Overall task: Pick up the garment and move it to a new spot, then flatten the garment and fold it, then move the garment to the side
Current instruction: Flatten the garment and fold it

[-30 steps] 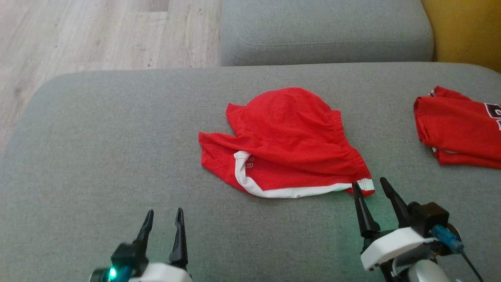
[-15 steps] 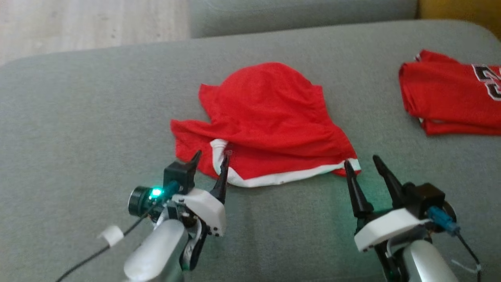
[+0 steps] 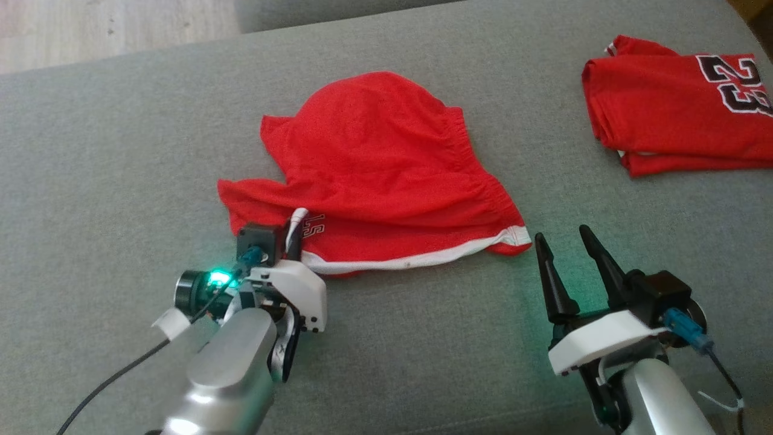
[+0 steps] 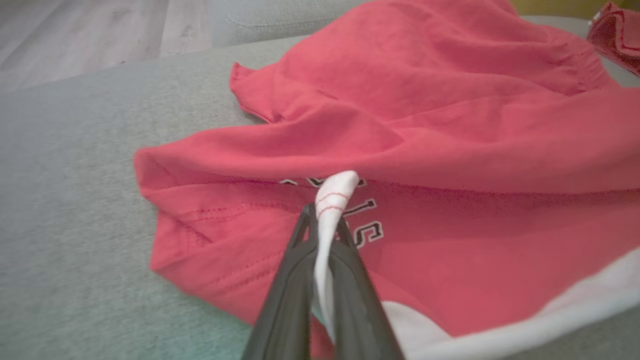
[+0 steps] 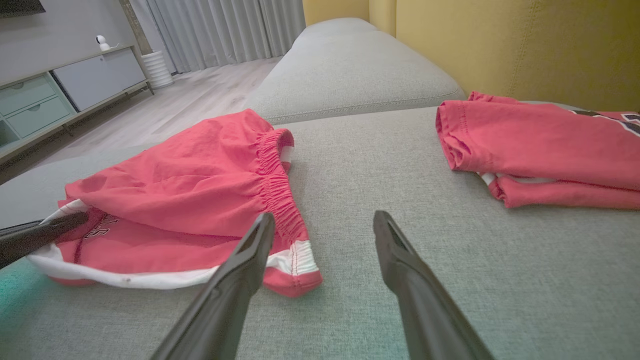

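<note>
Pinching the white trim (image 4: 334,192) of the red shorts (image 3: 374,157), our left gripper (image 4: 324,222) is clamped on it; our right gripper (image 3: 561,238) stands wide just beside the red shorts. We list the red shorts rumpled on the grey sofa (image 3: 121,151), the folded red jersey (image 3: 664,115) well apart.

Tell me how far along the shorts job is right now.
Barely begun. Done: nothing; the red shorts lie crumpled on the couch. In hand: the left pincer is shut on their white trim, while the right pincer stands open beside the waistband corner, gripping nothing. Left: lifting, moving, flattening, folding and setting them aside.
</note>
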Tool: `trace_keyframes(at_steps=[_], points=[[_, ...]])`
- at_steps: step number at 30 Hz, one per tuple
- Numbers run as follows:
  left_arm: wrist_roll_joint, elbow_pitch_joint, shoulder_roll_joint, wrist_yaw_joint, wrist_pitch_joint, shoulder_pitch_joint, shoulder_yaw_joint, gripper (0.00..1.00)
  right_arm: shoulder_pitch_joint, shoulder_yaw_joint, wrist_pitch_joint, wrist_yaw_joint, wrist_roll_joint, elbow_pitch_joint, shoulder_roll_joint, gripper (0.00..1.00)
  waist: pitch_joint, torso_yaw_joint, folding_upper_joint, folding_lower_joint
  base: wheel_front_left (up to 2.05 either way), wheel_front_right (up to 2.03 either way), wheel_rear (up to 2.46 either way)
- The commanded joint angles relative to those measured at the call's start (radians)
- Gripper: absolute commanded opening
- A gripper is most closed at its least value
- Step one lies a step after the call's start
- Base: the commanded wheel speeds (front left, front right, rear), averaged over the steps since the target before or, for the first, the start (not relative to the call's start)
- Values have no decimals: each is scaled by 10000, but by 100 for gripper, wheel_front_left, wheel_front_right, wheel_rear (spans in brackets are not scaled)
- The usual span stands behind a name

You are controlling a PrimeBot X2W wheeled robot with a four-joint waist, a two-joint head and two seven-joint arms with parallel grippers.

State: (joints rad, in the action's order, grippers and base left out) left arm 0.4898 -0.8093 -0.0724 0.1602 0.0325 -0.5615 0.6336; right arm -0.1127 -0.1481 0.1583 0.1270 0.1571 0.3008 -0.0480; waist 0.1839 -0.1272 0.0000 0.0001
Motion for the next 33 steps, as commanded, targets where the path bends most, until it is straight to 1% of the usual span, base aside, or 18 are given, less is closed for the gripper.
trace_keyframes(at_steps=[1,5,8,16,17,18,19,20,23,24,29,33], points=[[97,126,-88,108,217,-370,-407,0,-275,-162,151,37,-15,-255,-22,100,-69,85,0,-1,0,0,0],[260,7,-46,199,837,-105,-564,0,-171,-87,214,37,-14,-199,-22,100,-257,367,0,-1,0,0,0],[402,179,-38,296,1382,324,-707,0,-49,-26,223,37,-20,-167,-22,100,-443,663,0,-1,0,0,0],[726,1486,-184,650,2054,2176,-1019,0,253,-5,155,37,-19,-117,-22,100,-842,1299,0,-1,0,0,0],[769,1677,-202,677,2085,2407,-1052,5,282,-8,146,37,-15,-124,-22,100,-873,1353,0,-1,0,0,0],[769,1677,-202,677,2085,2407,-1052,5,282,-8,146,37,-15,-124,-22,100,-873,1353,0,-1,0,0,0],[814,1860,-219,701,2109,2615,-1086,16,305,-13,136,37,-14,-131,-22,100,-895,1399,0,-1,0,0,0],[835,2025,-249,727,2128,2787,-1107,16,318,-17,126,37,-17,-137,-22,100,-910,1431,0,-1,0,0,0],[877,2494,-336,831,2167,3183,-1179,0,344,-6,97,37,-16,-168,-22,100,-935,1513,0,-1,0,0,0],[895,2784,-395,885,2191,3359,-1244,0,363,19,65,37,-50,-161,-22,100,-946,1550,0,-1,0,0,0],[919,3380,-569,1003,2224,3698,-1386,0,506,80,-218,37,-284,46,-22,100,-936,1584,0,-1,0,0,0],[952,3681,-659,1079,2224,3850,-1427,0,472,-296,-479,37,-396,353,-22,100,-878,1602,0,-1,0,0,0]])
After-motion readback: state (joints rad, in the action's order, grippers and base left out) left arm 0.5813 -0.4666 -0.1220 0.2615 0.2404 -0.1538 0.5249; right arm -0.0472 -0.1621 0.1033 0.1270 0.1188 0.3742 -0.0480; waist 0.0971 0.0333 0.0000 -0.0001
